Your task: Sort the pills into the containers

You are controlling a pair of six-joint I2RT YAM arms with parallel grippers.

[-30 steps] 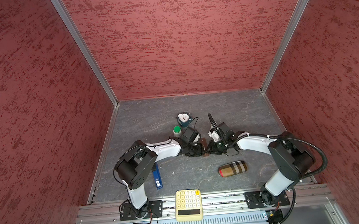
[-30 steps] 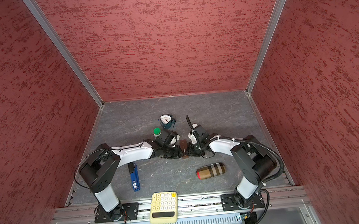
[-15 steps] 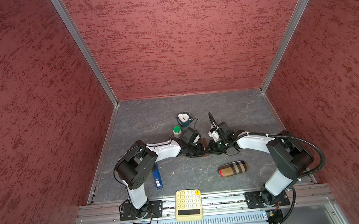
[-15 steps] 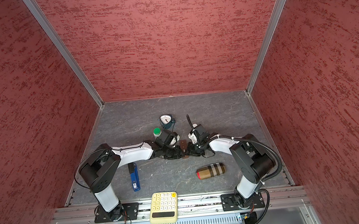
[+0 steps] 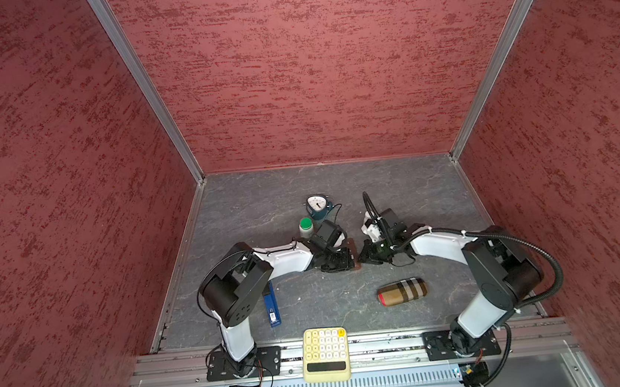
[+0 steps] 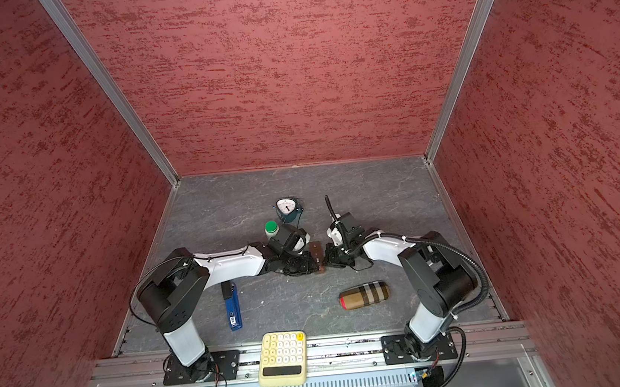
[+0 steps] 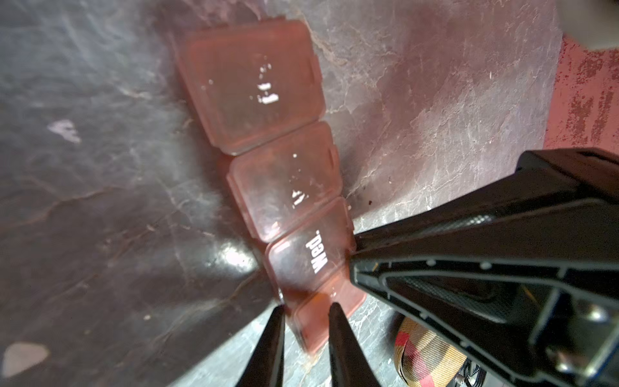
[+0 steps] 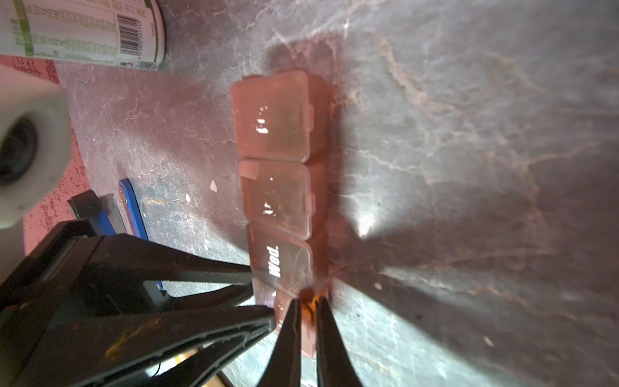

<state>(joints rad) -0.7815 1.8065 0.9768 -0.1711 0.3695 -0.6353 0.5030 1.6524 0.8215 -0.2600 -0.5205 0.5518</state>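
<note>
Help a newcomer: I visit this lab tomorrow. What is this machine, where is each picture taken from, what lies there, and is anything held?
These are two white robot arms bolted to a front rail. Two pictures look down from overhead; two come from cameras on the arms' wrists. On the grey table lie a plaid case, a blue bar-shaped item, a green-capped bottle and a dial gauge; a yellow calculator sits at the front. Between the arms lies a brown pill organiser. The left tool seems to clamp its end compartment; the right tool pinches that same end.
</note>
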